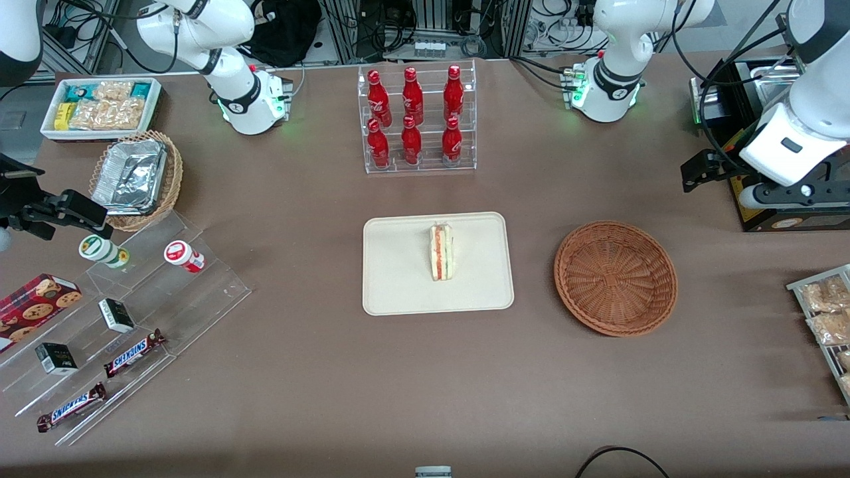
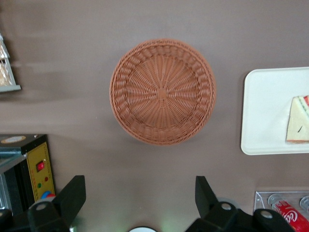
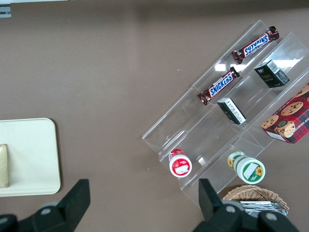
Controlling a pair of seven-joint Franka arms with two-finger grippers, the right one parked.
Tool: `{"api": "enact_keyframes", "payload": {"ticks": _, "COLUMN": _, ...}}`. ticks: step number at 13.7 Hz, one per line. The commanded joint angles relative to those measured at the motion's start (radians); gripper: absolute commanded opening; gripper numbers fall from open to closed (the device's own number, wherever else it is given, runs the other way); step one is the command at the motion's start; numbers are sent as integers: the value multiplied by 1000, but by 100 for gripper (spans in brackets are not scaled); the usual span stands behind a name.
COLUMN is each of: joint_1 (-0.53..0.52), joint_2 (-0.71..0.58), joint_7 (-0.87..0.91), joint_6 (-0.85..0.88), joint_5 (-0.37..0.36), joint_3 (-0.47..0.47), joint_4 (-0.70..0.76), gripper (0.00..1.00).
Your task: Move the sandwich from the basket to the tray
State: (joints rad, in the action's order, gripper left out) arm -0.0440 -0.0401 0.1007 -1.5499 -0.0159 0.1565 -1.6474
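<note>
The sandwich [image 1: 441,252], a pale wedge with red and green filling along its edge, lies on the cream tray [image 1: 398,279] at the table's middle. In the left wrist view part of the sandwich [image 2: 297,121] shows on the tray [image 2: 265,111]. The round reddish-brown basket [image 1: 615,277] sits beside the tray, toward the working arm's end, with nothing in it. My left gripper [image 1: 720,186] hangs high above the table, farther from the front camera than the basket. Its fingers [image 2: 72,193] stand wide apart around nothing, the gripper [image 2: 139,182] well clear of the basket [image 2: 162,92].
A clear rack of red bottles [image 1: 417,119] stands farther from the front camera than the tray. A black box with a yellow panel [image 2: 38,171] sits under the working arm. A rack of snack bags [image 1: 827,312] lies at that end. Stepped acrylic shelves [image 1: 133,318] hold snacks toward the parked arm's end.
</note>
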Motion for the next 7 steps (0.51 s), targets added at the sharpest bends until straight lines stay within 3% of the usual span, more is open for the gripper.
{"api": "enact_keyframes", "payload": {"ticks": 1, "joint_1": 29, "joint_2": 35, "joint_7": -10, "joint_6": -22, "joint_5": -7, "joint_3": -25, "joint_4": 64, "gripper": 100}}
{"api": "enact_keyframes", "payload": {"ticks": 4, "joint_1": 30, "joint_2": 60, "joint_7": -6, "joint_6": -1, "joint_5": -62, "joint_3": -25, "joint_4": 100, "gripper": 100}}
{"api": "enact_keyframes", "payload": {"ticks": 7, "joint_1": 29, "joint_2": 60, "joint_7": -4, "joint_6": 2, "joint_5": -62, "joint_3": -25, "joint_4": 104, "gripper": 100}}
